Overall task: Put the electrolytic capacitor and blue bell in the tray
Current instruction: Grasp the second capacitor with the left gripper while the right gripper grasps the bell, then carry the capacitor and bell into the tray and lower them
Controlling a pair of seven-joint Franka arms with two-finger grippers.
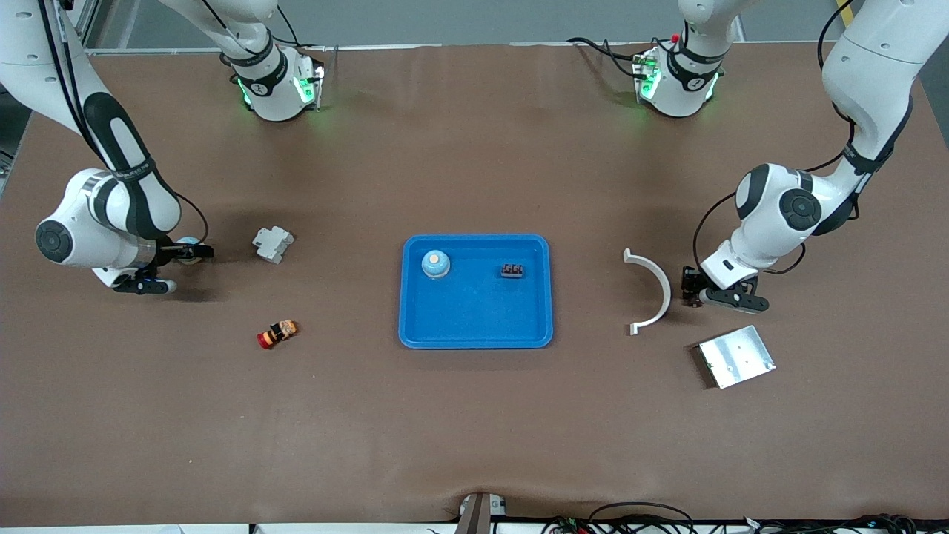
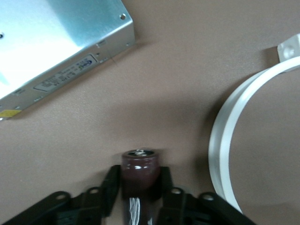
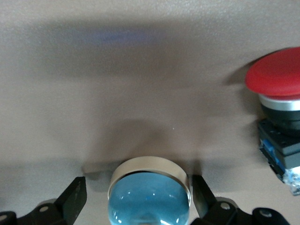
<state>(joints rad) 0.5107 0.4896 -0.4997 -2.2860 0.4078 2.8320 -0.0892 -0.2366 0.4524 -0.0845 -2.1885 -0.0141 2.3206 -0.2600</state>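
Nearest the front camera, a silver plate (image 1: 736, 356) lay near the left arm's edge of the bench (image 1: 474, 430). Just above it the left hand (image 2: 139, 187) was closing on the electrolytic capacitor (image 2: 138, 171). The tray (image 1: 476, 335) sat mid-bench. The right hand (image 3: 138, 197) stood spread around the blue bell (image 3: 149, 194) near the right arm's edge.

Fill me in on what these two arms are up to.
The left hand is closing on a dark maroon cylindrical capacitor on the table, beside a white curved plastic bracket. The right hand straddles a blue domed bell, fingers open. The shallow bright-blue plastic tray waits mid-table.
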